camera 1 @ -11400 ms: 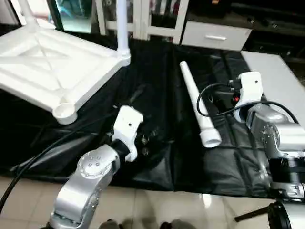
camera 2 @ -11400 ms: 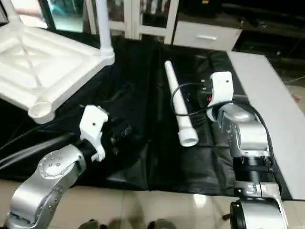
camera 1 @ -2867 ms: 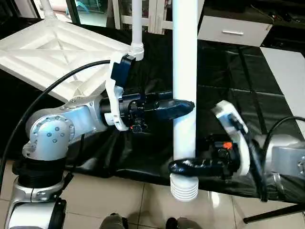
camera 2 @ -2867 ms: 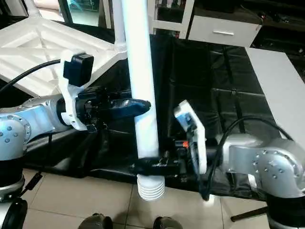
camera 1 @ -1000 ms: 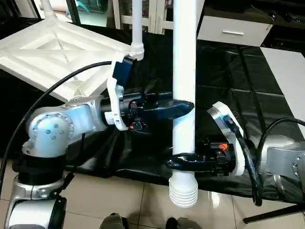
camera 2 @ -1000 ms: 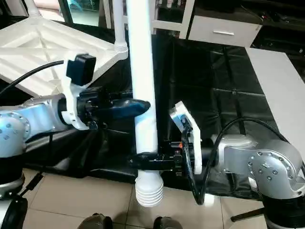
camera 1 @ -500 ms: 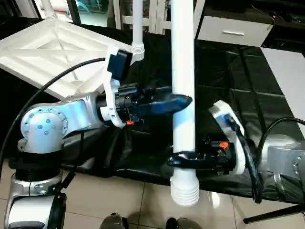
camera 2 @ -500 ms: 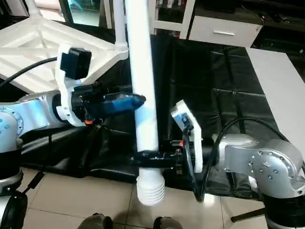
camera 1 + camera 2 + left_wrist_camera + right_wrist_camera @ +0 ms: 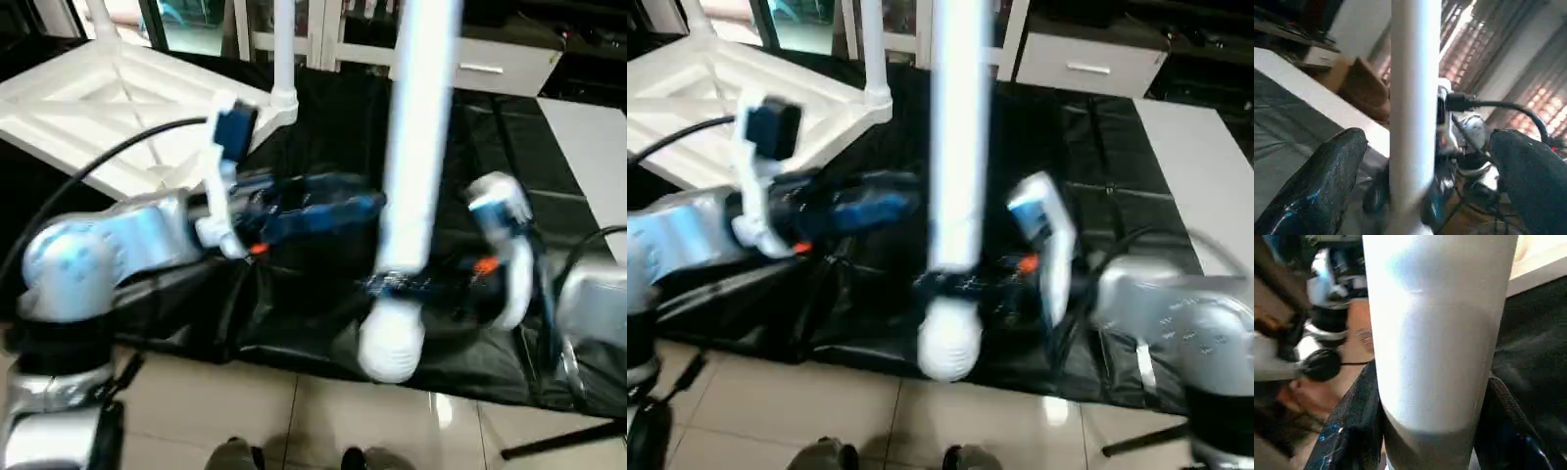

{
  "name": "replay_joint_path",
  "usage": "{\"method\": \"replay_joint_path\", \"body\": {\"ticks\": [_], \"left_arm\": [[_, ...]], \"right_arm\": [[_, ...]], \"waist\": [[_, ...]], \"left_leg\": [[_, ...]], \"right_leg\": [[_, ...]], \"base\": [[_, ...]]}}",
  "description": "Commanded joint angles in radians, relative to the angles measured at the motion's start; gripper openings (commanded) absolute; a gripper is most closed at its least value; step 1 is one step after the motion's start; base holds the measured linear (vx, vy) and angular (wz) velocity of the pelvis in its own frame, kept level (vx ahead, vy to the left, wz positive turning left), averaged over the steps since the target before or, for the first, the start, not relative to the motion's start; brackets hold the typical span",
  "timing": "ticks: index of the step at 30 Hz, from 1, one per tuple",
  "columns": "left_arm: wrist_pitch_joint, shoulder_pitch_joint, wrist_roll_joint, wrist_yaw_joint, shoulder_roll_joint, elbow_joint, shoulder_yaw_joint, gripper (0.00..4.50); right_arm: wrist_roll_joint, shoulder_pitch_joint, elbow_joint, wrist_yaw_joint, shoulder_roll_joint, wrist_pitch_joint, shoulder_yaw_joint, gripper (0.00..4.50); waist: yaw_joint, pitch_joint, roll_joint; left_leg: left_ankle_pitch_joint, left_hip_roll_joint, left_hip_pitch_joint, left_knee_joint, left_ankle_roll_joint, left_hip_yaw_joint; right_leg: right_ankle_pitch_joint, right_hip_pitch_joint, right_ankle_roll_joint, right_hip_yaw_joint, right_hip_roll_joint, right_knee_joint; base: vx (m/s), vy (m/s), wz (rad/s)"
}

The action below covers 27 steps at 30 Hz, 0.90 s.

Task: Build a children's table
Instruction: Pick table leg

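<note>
So, your left gripper [image 9: 1420,161] had just let go: its 2 fingers [image 9: 1327,176] stood spread wide, clear of the leg [image 9: 416,147] on either side. Your right gripper [image 9: 397,286] alone pinched the leg near its thick lower end, holding it roughly upright but now tilted right. The tabletop [image 9: 108,108] lay upside down at far left, 2 legs already standing at its corners. I judge the handover done; carrying it to a socket comes next.

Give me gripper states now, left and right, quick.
Left gripper: open, fingers spread either side of the table leg, not gripping it.
Right gripper: closed on the table leg near its lower end.
</note>
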<state>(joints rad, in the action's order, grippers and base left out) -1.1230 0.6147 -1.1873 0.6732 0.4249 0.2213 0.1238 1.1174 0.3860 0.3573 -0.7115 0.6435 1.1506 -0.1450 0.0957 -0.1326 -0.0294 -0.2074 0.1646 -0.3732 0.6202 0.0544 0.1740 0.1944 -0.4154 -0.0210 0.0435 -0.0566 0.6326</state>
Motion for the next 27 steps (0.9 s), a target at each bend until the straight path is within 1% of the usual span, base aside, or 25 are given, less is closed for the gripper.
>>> {"method": "replay_joint_path", "body": {"ticks": [1,4,5,6,7,8,9,10,11,12,13,14,15,16,17,18,19,20,21,22,23,24,25,26,27], "left_arm": [[0.009,-0.031,0.013,-0.024,0.014,0.049,0.021,4.50],[0.008,-0.063,0.004,-0.043,0.029,0.061,0.046,4.50],[0.028,-0.086,0.027,-0.053,0.044,0.086,0.059,4.50],[0.031,-0.088,0.030,-0.054,0.046,0.089,0.060,4.50],[0.050,-0.102,0.057,-0.066,0.054,0.107,0.064,4.50],[0.087,-0.128,0.118,-0.109,0.062,0.144,0.065,4.50],[0.094,-0.134,0.129,-0.118,0.062,0.151,0.066,4.50],[0.141,-0.165,0.206,-0.187,0.050,0.190,0.069,4.50],[0.173,-0.188,0.256,-0.234,0.041,0.216,0.072,4.50],[0.199,-0.222,0.319,-0.297,0.030,0.236,0.064,4.50],[0.207,-0.234,0.338,-0.317,0.028,0.242,0.060,4.50],[0.282,-0.275,0.479,-0.400,0.039,0.253,0.005,4.50],[0.358,-0.321,0.636,-0.504,0.048,0.261,-0.055,4.50],[0.410,-0.344,0.703,-0.530,0.049,0.265,-0.082,4.50],[0.466,-0.365,0.750,-0.540,0.043,0.266,-0.099,4.50],[0.492,-0.391,0.775,-0.573,0.009,0.269,-0.100,4.50],[0.492,-0.391,0.775,-0.573,0.009,0.269,-0.100,4.50],[0.545,-0.426,0.843,-0.636,-0.027,0.269,-0.121,4.50],[0.564,-0.434,0.870,-0.654,-0.031,0.265,-0.133,4.50],[0.564,-0.434,0.870,-0.654,-0.031,0.265,-0.133,4.50],[0.594,-0.438,0.911,-0.714,-0.068,0.233,-0.129,4.50],[0.617,-0.441,0.945,-0.748,-0.082,0.211,-0.137,4.50],[0.638,-0.439,0.971,-0.762,-0.086,0.194,-0.150,4.50],[0.638,-0.439,0.971,-0.762,-0.086,0.194,-0.150,4.50],[0.660,-0.435,0.993,-0.766,-0.084,0.178,-0.164,4.50]], "right_arm": [[-0.043,-0.013,-0.020,0.006,0.029,-0.037,-0.035,1.87],[-0.092,-0.016,-0.048,0.014,0.049,-0.074,-0.045,1.87],[-0.169,-0.016,-0.061,0.039,0.056,-0.132,-0.030,1.87],[-0.178,-0.016,-0.062,0.043,0.057,-0.140,-0.028,1.87],[-0.213,-0.013,-0.069,0.069,0.047,-0.169,-0.021,1.87],[-0.323,-0.010,-0.076,0.140,0.018,-0.268,0.010,1.87],[-0.346,-0.010,-0.077,0.153,0.011,-0.291,0.017,1.87],[-0.430,-0.010,-0.086,0.214,-0.035,-0.395,0.031,1.87],[-0.485,-0.010,-0.093,0.252,-0.067,-0.467,0.041,1.87],[-0.582,-0.017,-0.091,0.328,-0.083,-0.543,0.076,1.87],[-0.616,-0.019,-0.091,0.353,-0.088,-0.566,0.089,1.87],[-0.643,-0.035,-0.079,0.438,-0.149,-0.592,0.070,1.87],[-0.628,-0.057,-0.064,0.512,-0.228,-0.591,0.032,1.87],[-0.631,-0.072,-0.053,0.535,-0.253,-0.598,0.028,1.87],[-0.635,-0.086,-0.042,0.552,-0.274,-0.606,0.028,1.87],[-0.647,-0.107,-0.028,0.574,-0.300,-0.616,0.036,1.87],[-0.647,-0.107,-0.028,0.574,-0.300,-0.616,0.036,1.87],[-0.677,-0.142,-0.013,0.593,-0.333,-0.642,0.064,1.87],[-0.689,-0.152,-0.013,0.594,-0.341,-0.654,0.074,1.87],[-0.689,-0.152,-0.013,0.594,-0.341,-0.654,0.074,1.87],[-0.703,-0.173,-0.032,0.618,-0.375,-0.687,0.062,1.87],[-0.717,-0.185,-0.045,0.632,-0.397,-0.710,0.057,1.87],[-0.727,-0.195,-0.053,0.637,-0.406,-0.725,0.054,1.87],[-0.727,-0.195,-0.053,0.637,-0.406,-0.725,0.054,1.87],[-0.735,-0.203,-0.058,0.636,-0.408,-0.732,0.055,1.87]], "waist": [[0.005,0.095,-0.002],[0.007,0.095,-0.001],[0.008,0.095,0.000],[0.007,0.095,0.000],[0.007,0.095,0.000],[0.006,0.096,0.003],[0.004,0.097,0.004],[0.001,0.095,0.001],[-0.005,0.095,-0.001],[-0.006,0.095,-0.003],[-0.006,0.095,-0.003],[-0.008,0.094,-0.001],[-0.011,0.085,-0.011],[-0.011,0.085,-0.006],[-0.015,0.081,-0.015],[-0.013,0.084,-0.014],[-0.012,0.086,-0.010],[-0.008,0.081,-0.013],[-0.002,0.077,-0.021],[0.005,0.078,-0.020],[0.017,0.075,-0.024],[0.035,0.080,-0.011],[0.036,0.080,-0.011],[0.036,0.075,-0.002],[0.031,0.078,0.013]], "left_leg": [[0.032,0.050,0.004,-0.065,-0.025,-0.017],[0.022,0.047,0.004,-0.065,-0.021,-0.016],[0.017,0.049,0.003,-0.065,-0.017,-0.017],[0.015,0.049,0.005,-0.066,-0.012,-0.016],[0.015,0.049,0.005,-0.066,-0.012,-0.016],[0.016,0.051,0.006,-0.065,-0.010,-0.017],[0.016,0.052,0.005,-0.065,-0.004,-0.018],[0.014,0.049,0.004,-0.065,-0.005,-0.015],[0.013,0.049,0.000,-0.064,-0.002,-0.015],[0.007,0.047,0.001,-0.064,-0.002,-0.015],[0.007,0.047,0.001,-0.064,-0.002,-0.015],[0.006,0.047,0.003,-0.064,0.009,-0.015],[-0.022,0.050,0.003,-0.069,-0.002,-0.013],[-0.035,0.054,0.002,-0.072,-0.002,-0.017],[-0.073,0.052,0.004,-0.076,0.003,-0.017],[-0.070,0.053,0.010,-0.077,0.010,-0.018],[-0.063,0.051,0.008,-0.076,0.004,-0.017],[-0.068,0.043,0.002,-0.073,-0.021,-0.008],[-0.072,0.035,-0.012,-0.067,-0.061,-0.007],[-0.074,0.032,-0.018,-0.060,-0.081,-0.009],[-0.076,0.029,-0.026,-0.023,-0.119,-0.022],[-0.069,0.035,-0.043,0.024,-0.139,-0.048],[-0.075,0.039,-0.058,0.044,-0.139,-0.064],[-0.065,0.047,-0.069,0.054,-0.126,-0.092],[-0.050,0.046,-0.054,0.022,-0.137,-0.093]], "right_leg": [[0.020,0.075,-0.243,-0.054,-0.079,-0.054],[0.052,0.075,-0.235,-0.054,-0.077,-0.057],[0.068,0.074,-0.228,-0.053,-0.079,-0.057],[0.075,0.071,-0.222,-0.053,-0.076,-0.058],[0.075,0.071,-0.222,-0.053,-0.076,-0.058],[0.072,0.071,-0.218,-0.053,-0.078,-0.058],[0.074,0.069,-0.213,-0.052,-0.077,-0.058],[0.080,0.069,-0.209,-0.053,-0.074,-0.059],[0.077,0.070,-0.207,-0.053,-0.076,-0.058],[0.091,0.072,-0.197,-0.054,-0.076,-0.061],[0.091,0.072,-0.197,-0.054,-0.076,-0.061],[0.107,0.069,-0.177,-0.053,-0.070,-0.061],[0.144,0.062,-0.148,-0.057,-0.069,-0.070],[0.164,0.064,-0.130,-0.057,-0.070,-0.071],[0.246,0.058,-0.087,-0.054,-0.068,-0.079],[0.233,0.055,-0.079,-0.056,-0.067,-0.075],[0.206,0.056,-0.085,-0.059,-0.069,-0.072],[0.187,0.057,-0.104,-0.070,-0.082,-0.077],[0.216,0.073,-0.108,-0.085,-0.108,-0.089],[0.251,0.079,-0.106,-0.095,-0.125,-0.099],[0.325,0.092,-0.114,-0.134,-0.184,-0.128],[0.387,0.108,-0.142,-0.173,-0.253,-0.154],[0.402,0.114,-0.161,-0.187,-0.273,-0.161],[0.416,0.114,-0.211,-0.181,-0.279,-0.164],[0.412,0.098,-0.238,-0.142,-0.231,-0.154]], "base": [[0.000,0.000,0.00],[0.000,0.000,0.00],[0.000,0.000,0.00],[0.000,0.000,0.00],[0.000,0.000,0.00],[0.000,0.000,0.00],[0.000,0.000,0.00],[0.000,0.000,0.00],[0.000,0.000,0.00],[0.000,0.000,0.00],[0.000,0.000,0.00],[0.000,0.000,0.00],[0.000,0.000,0.00],[0.000,0.000,0.00],[0.000,0.000,0.00],[0.000,0.000,0.00],[0.000,0.000,0.00],[0.000,0.000,0.00],[0.000,0.000,0.00],[0.000,0.000,0.00],[0.000,0.000,0.00],[-0.017,0.065,0.00],[-0.019,0.108,-0.04],[-0.019,0.108,-0.04],[-0.025,0.167,-0.07]]}}
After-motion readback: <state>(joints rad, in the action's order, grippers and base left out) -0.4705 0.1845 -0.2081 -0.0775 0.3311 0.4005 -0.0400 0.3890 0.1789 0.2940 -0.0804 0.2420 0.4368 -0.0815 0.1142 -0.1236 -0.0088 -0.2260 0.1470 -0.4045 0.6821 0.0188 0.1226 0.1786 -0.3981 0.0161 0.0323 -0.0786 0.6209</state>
